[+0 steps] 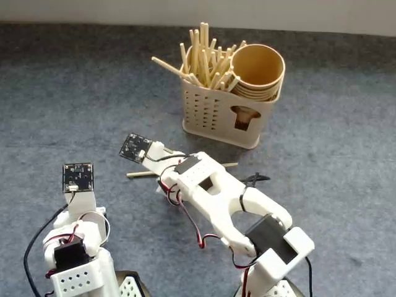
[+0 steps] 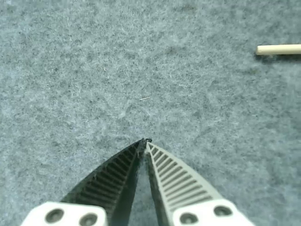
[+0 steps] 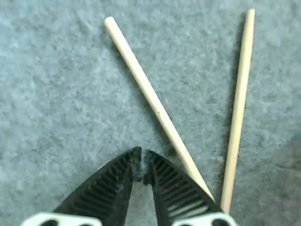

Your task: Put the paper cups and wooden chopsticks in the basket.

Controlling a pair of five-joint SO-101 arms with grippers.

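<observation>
Near-left corner of the grey felt mat (image 1: pixel 334 154): left arm (image 1: pixel 77 247), folded low. The left gripper (image 2: pixel 146 142) has its jaws pressed together with nothing between them, pointing at the mat. The end of one wooden chopstick (image 2: pixel 280 49) lies well off its tips.

Middle: right arm (image 1: pixel 216 192) extended over the mat. The right gripper (image 3: pixel 142 162) is closed and empty, tips just beside a loose chopstick (image 3: pixel 150 99). A second chopstick (image 3: pixel 237 108) lies alongside, the two converging toward the gripper (contact between them: cannot tell).

Far side, near the middle: basket (image 1: pixel 216 114), upright. It holds a bundle of chopsticks (image 1: pixel 204 59) in its left part and stacked paper cups (image 1: pixel 257 68) in its right.
</observation>
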